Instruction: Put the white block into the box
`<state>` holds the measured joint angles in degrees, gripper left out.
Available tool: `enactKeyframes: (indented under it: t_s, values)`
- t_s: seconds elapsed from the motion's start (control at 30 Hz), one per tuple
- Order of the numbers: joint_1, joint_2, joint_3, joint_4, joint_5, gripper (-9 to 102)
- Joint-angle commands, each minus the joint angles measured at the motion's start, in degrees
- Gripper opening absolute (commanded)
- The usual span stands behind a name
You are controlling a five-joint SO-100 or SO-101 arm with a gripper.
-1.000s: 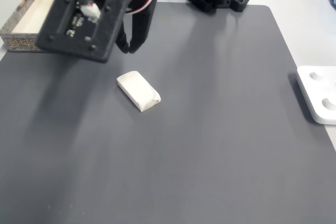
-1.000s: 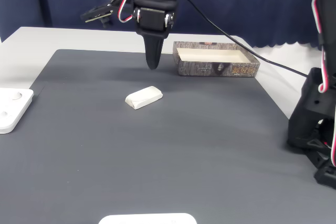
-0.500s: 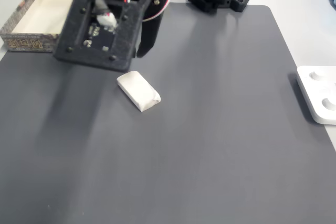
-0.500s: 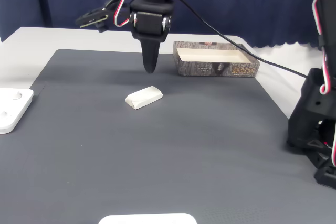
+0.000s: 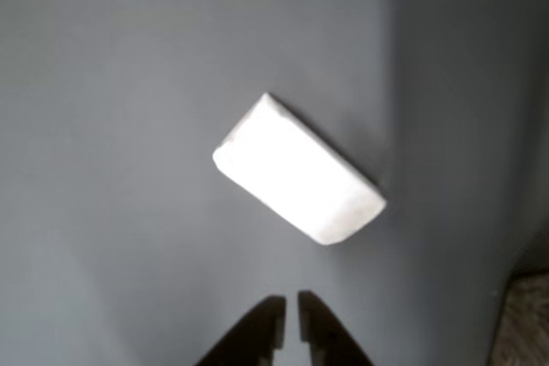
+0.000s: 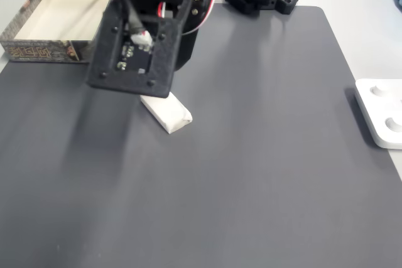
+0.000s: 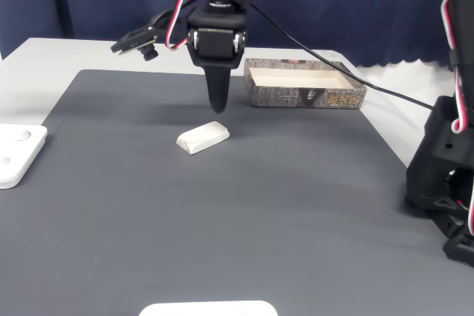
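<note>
Other view puts your fingers (image 5: 289, 315) at 6 o'clock, two dark tips drawn nearly together with a thin slit between them, gripping nothing. One white block (image 5: 296, 170) lies just past them toward 12 o'clock, flat on the dark grey mat (image 5: 129, 126), its long side running from 10 to 4 o'clock.

Both fixed views give you one block (image 7: 203, 138), one box (image 7: 305, 86) and two arms. In a fixed view from the desk's side, the fingers (image 7: 216, 106) point straight down, hanging above the mat just behind the block at its 12 o'clock, not touching it. The box sits open on the mat's far edge, at 2 o'clock from the block, well apart. Its patterned outer wall carries printed markings, too small for you to read.

You can also count two white plastic pieces: one (image 7: 16, 153) at the 9 o'clock edge and one (image 7: 207, 308) at 6 o'clock.
</note>
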<state>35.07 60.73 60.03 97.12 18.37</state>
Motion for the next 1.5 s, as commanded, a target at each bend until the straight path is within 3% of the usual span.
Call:
enactKeyframes:
  t_s: [0.0,1.17,1.47]
  values:
    - [0.0,2.9,0.26,-0.53,0.62,-2]
    - [1.14,-0.53,2.2,-11.87,3.69,-2]
    - [0.79,-0.35,2.2,-11.78,11.6,-2]
